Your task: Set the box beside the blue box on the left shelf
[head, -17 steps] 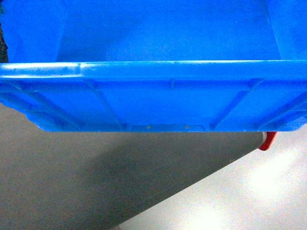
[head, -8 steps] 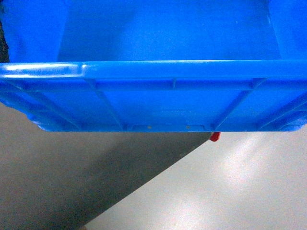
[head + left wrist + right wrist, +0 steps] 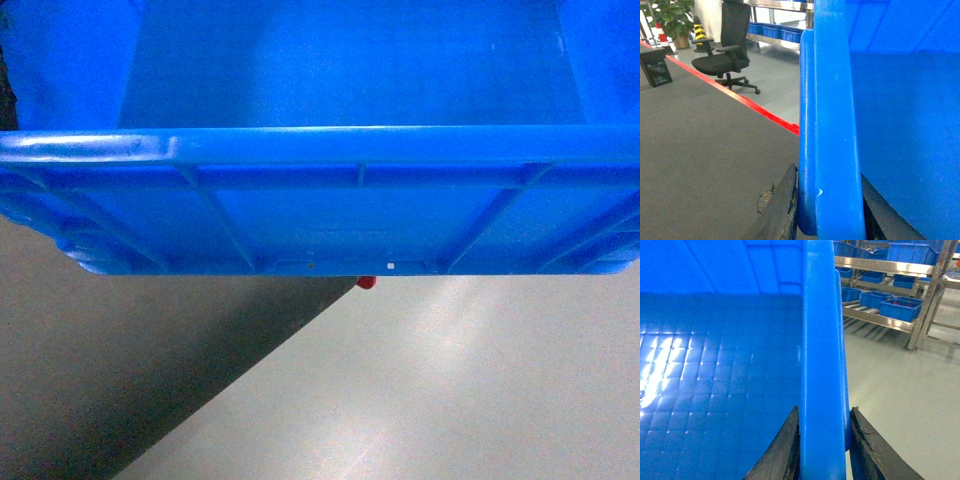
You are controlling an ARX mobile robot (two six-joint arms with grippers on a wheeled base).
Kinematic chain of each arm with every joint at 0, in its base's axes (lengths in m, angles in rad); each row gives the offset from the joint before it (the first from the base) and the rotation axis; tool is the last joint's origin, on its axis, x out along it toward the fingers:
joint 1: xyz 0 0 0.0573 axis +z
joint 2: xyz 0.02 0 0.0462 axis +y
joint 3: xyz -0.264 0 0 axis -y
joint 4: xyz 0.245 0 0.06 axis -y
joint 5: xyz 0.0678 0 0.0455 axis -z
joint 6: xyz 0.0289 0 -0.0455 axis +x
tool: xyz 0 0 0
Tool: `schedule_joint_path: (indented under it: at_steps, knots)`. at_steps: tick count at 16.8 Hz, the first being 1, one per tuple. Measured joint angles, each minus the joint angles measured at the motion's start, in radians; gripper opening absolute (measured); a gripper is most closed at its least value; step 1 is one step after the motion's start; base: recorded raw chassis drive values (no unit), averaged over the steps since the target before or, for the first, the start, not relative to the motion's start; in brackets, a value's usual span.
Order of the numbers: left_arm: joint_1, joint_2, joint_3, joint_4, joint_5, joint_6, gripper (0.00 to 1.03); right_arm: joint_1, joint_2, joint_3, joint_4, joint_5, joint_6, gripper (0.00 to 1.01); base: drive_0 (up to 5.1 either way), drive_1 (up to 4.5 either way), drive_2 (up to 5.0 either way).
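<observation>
The box [image 3: 320, 200], a big bright-blue ribbed crate, fills the upper half of the head view and hangs above the floor. My left gripper [image 3: 830, 210] is shut on its left rim [image 3: 832, 125], with a worn black finger [image 3: 782, 210] outside the rim. At the other side, my right gripper [image 3: 823, 445] is shut on the right rim [image 3: 822, 340], one black finger [image 3: 785, 450] pressing inside and one outside. Metal racks [image 3: 890, 290] with blue boxes [image 3: 900, 307] stand far off. I cannot tell which one is the left shelf.
Below the crate, a dark grey mat [image 3: 120, 370] meets pale glossy floor [image 3: 450, 390] along a red line [image 3: 366, 282]. An office chair [image 3: 727, 45], a potted plant [image 3: 672, 20] and another rack of blue bins [image 3: 777, 32] stand beyond the mat.
The crate keeps its place in the head view. The floor beneath has slid left: the mat's edge and the red mark moved from the right towards the middle.
</observation>
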Motion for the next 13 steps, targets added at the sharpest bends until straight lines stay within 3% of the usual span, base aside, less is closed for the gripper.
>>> schedule_joint_path:
  at_steps: [13]
  knots:
    - [0.0, 0.0, 0.0, 0.0, 0.0, 0.0, 0.2, 0.0, 0.0, 0.0, 0.0, 0.0, 0.0, 0.21, -1.5, -1.51, -1.5]
